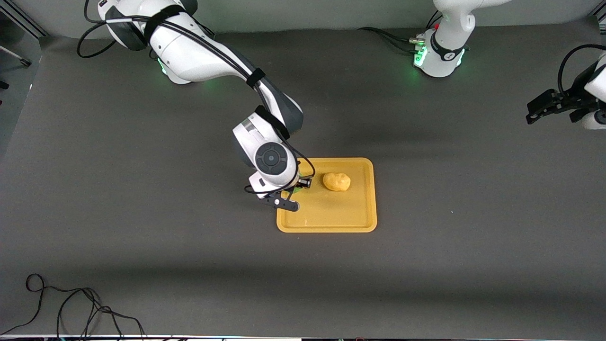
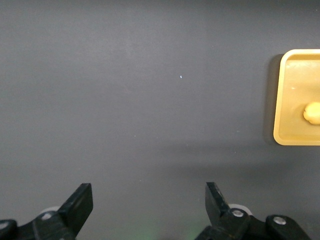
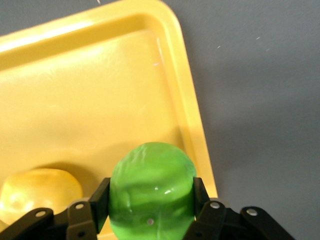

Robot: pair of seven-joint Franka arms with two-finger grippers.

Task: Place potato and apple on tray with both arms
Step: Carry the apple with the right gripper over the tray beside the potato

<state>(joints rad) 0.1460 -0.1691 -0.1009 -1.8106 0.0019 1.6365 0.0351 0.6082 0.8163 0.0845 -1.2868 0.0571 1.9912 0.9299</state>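
Note:
The mustard-yellow tray (image 1: 331, 218) lies in the middle of the table. The yellow-orange potato (image 1: 336, 181) rests on it, in the part farther from the front camera. My right gripper (image 1: 296, 190) is over the tray's rim at the right arm's end. It is shut on the green apple (image 3: 152, 187), which the wrist hides almost fully in the front view. The right wrist view shows the tray (image 3: 100, 100) and the potato (image 3: 40, 192) beside the apple. My left gripper (image 1: 539, 111) waits open and empty at the left arm's end of the table. Its wrist view shows the gripper (image 2: 149, 200), the tray (image 2: 292, 100) and the potato (image 2: 312, 112).
A loose black cable (image 1: 71, 308) lies on the dark mat near the table's front edge, toward the right arm's end. The left arm's base (image 1: 442, 52) stands at the table's back edge.

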